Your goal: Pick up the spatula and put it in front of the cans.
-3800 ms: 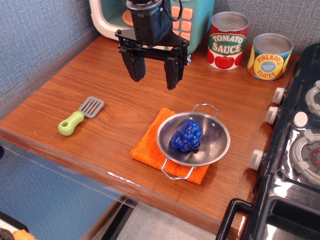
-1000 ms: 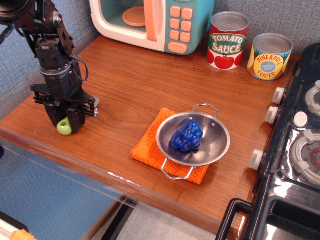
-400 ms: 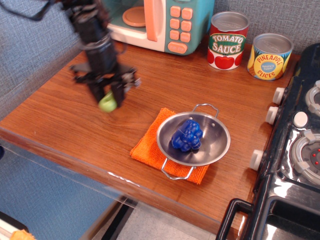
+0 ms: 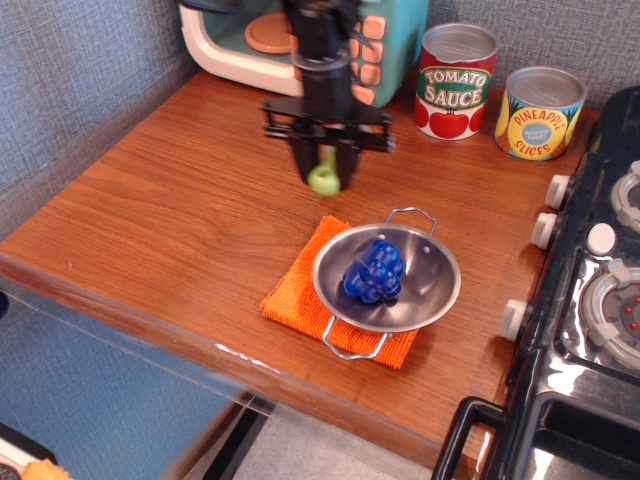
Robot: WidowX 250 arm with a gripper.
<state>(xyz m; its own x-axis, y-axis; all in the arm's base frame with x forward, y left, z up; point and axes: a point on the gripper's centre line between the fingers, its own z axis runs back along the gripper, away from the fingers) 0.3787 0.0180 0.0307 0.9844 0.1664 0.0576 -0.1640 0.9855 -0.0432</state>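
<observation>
My gripper [image 4: 323,170] is shut on the spatula [image 4: 324,178] and holds it above the wooden counter, in front of the toy microwave. Only the lime-green handle end shows below the fingers; the grey blade is hidden. The image of the arm is motion-blurred. The two cans stand at the back right: the red-and-white Tomato Sauce can [image 4: 456,83] and the shorter yellow-and-blue Pineapple Slices can [image 4: 539,113]. The gripper is to the left of and nearer than the Tomato Sauce can.
A steel bowl [image 4: 420,297] holding a blue toy [image 4: 375,270] sits on an orange cloth [image 4: 291,295] just in front of the gripper. A toy microwave [image 4: 250,35] stands at the back. A black stove [image 4: 600,280] borders the right side.
The gripper closed on the spatula at the counter's left, lifted it, and has carried it rightward and back toward the cans.
</observation>
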